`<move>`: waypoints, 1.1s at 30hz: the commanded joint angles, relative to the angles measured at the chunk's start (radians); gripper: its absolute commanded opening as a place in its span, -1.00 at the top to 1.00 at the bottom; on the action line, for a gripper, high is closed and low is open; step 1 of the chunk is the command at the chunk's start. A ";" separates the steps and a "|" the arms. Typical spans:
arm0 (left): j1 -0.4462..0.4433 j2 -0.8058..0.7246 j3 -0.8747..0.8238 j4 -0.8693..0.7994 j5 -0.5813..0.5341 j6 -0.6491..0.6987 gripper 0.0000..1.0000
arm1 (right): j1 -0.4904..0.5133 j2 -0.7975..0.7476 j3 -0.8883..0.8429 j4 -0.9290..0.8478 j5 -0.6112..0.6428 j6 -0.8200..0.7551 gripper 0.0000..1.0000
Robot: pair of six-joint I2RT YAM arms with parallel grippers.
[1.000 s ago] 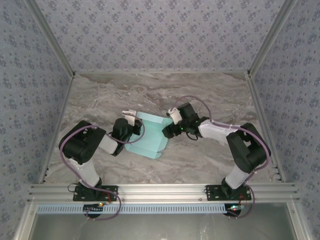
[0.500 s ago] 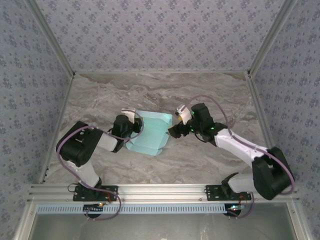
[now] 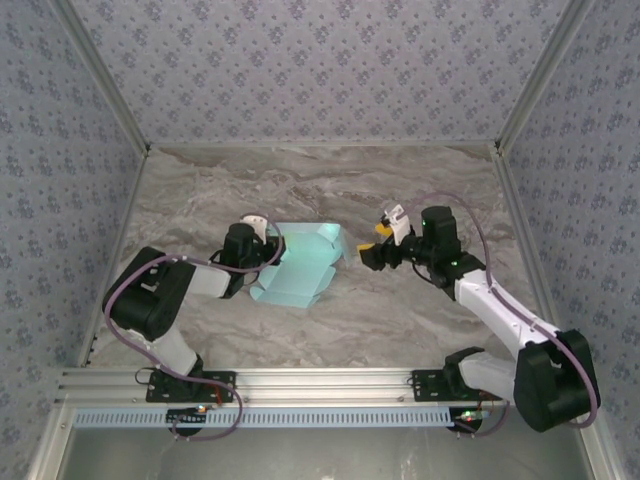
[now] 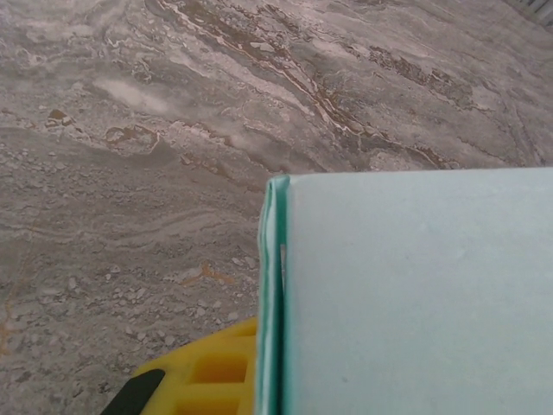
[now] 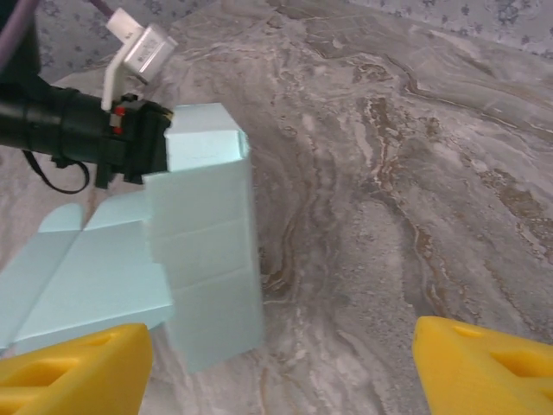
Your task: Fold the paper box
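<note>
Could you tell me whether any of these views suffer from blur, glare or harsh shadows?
Top view: even, soft light, sharp, a small spot of glare on the paper box; only faint shadows under the arms. Left wrist view: the box looms close, yet its edge is crisp. Right wrist view: the yellow fingers look slightly soft; a faint shadow lies beside the box.

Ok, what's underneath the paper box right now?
Marble table under the paper box, its flat flaps lying on it. A yellow finger of the left gripper shows past the card's clamped edge. Whatever lies beneath the raised folded part is covered.
</note>
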 commanded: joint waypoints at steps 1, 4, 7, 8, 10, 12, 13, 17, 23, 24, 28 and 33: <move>0.001 -0.028 0.031 -0.029 0.072 -0.039 1.00 | 0.016 0.073 0.044 0.021 -0.054 -0.023 -0.51; 0.002 -0.025 0.035 -0.029 0.085 -0.050 1.00 | 0.052 0.137 0.076 0.030 -0.069 -0.029 -0.31; 0.001 -0.024 0.034 -0.016 0.094 -0.062 1.00 | 0.112 0.195 0.119 0.029 -0.055 -0.030 -0.18; 0.002 -0.024 0.034 -0.014 0.095 -0.063 1.00 | 0.128 0.208 0.126 0.043 -0.048 -0.026 -0.15; 0.001 -0.024 0.036 -0.014 0.095 -0.063 1.00 | 0.148 0.230 0.133 0.077 -0.030 -0.007 -0.04; 0.001 -0.020 0.036 -0.022 0.089 -0.062 1.00 | 0.167 0.250 0.145 0.107 -0.004 0.029 0.10; 0.002 -0.019 0.035 -0.022 0.088 -0.062 1.00 | 0.178 0.257 0.150 0.114 0.008 0.041 0.13; 0.001 -0.017 0.028 -0.020 0.077 -0.067 1.00 | 0.237 0.283 0.163 0.133 0.169 0.058 0.16; 0.002 -0.034 0.028 -0.073 0.001 -0.090 1.00 | 0.297 0.340 0.179 0.155 0.354 0.108 0.17; 0.001 -0.037 0.027 -0.080 -0.016 -0.089 1.00 | 0.308 0.355 0.185 0.159 0.376 0.118 0.17; -0.002 -0.049 0.019 -0.076 -0.050 -0.099 1.00 | 0.344 0.425 0.203 0.186 0.471 0.153 0.21; -0.011 -0.068 0.020 -0.100 -0.095 -0.110 1.00 | 0.394 0.510 0.251 0.205 0.573 0.190 0.19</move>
